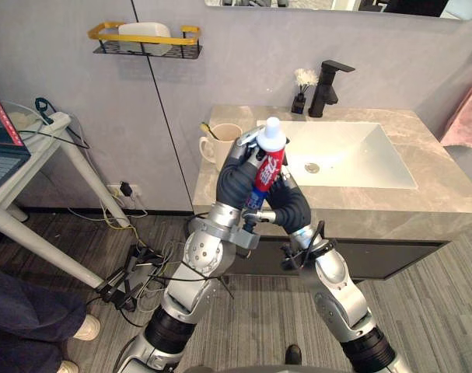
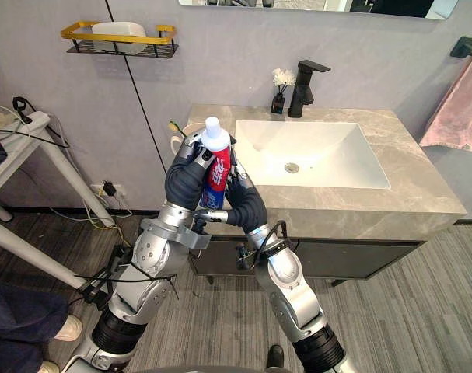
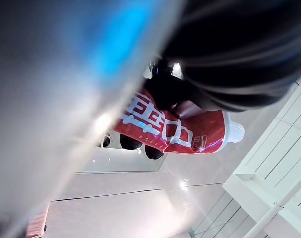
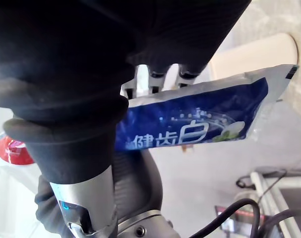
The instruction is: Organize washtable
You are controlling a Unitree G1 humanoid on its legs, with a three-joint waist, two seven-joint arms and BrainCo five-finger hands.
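- Red-and-blue toothpaste tube with white cap: upright, cap up, held in the air btw. both hands, just in front of the front-left corner of the grey marbled stone washtable; not touching the top.
- Left hand: fingers curled round the tube's upper red part, just below the cap.
- Right hand: on the tube's other side, lower; in the right wrist view its fingers wrap against the blue lower part.
- Directly behind the hands we see a cream ceramic mug on the top's left end, w/ a thin yellowish-green stick poking out of it; we can't tell what the stick is. Left hand partly covers the mug.
- White rectangular basin sunk in the top, right of the tube.
- Black angular tap behind the basin; small dark vase with white flowers just beside it.
- Pink towel hangs at far right.
- Yellow-railed black wire wall shelf upper left, w/ a white oblong item in it.
- White-legged side table at left carries a laptop.
- Tangle of plugs and leads on the floor under it.
- Person's dark trouser leg at lower left, well apart from the arms.
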